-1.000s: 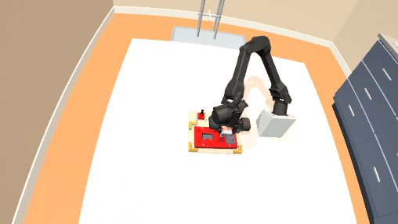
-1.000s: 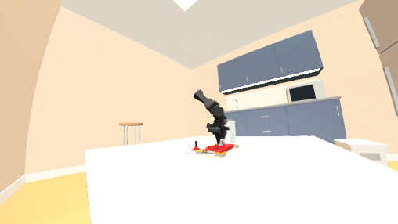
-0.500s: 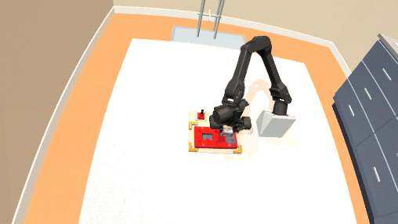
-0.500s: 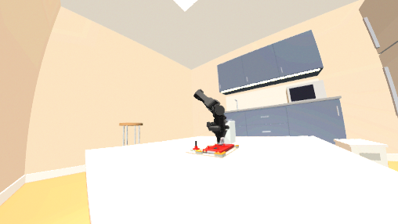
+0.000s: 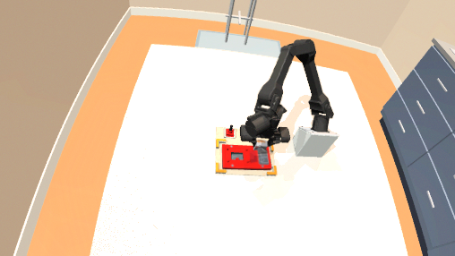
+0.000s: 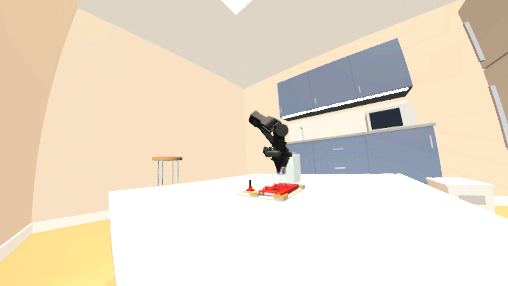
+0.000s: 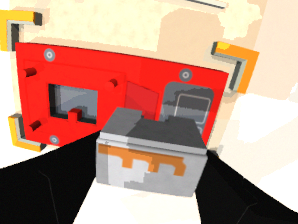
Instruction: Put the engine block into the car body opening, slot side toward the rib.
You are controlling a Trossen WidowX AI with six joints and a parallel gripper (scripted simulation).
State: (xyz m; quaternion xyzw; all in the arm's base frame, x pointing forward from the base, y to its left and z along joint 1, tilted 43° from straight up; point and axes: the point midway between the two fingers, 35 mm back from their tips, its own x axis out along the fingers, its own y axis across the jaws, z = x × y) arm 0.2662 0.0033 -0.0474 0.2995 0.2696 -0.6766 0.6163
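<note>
The engine block point(image 5: 261, 145) point(image 7: 150, 167), a grey block with an orange pattern on its side, is held above the right part of the red car body point(image 5: 227, 166) point(image 6: 280, 189) point(image 7: 117, 64). My gripper point(image 5: 261, 142) point(image 6: 282, 171) point(image 7: 150, 144) is shut on it, one dark finger at each side. The block's slot shows as a notch in its far edge in the wrist view. The rectangular opening point(image 5: 236, 156) point(image 7: 75, 96) lies in the left part of the body. A small red rib point(image 7: 75, 116) stands at the opening's near edge. The block hides part of the body's grey recess point(image 7: 187, 102).
Small red pegs point(image 7: 113, 83) stand near the opening. Orange corner brackets point(image 5: 220, 170) point(image 7: 245, 65) surround the car body on a pale board. A red piece with a black upright handle point(image 5: 230, 132) point(image 6: 250, 188) stands on the same board, behind the body's left end.
</note>
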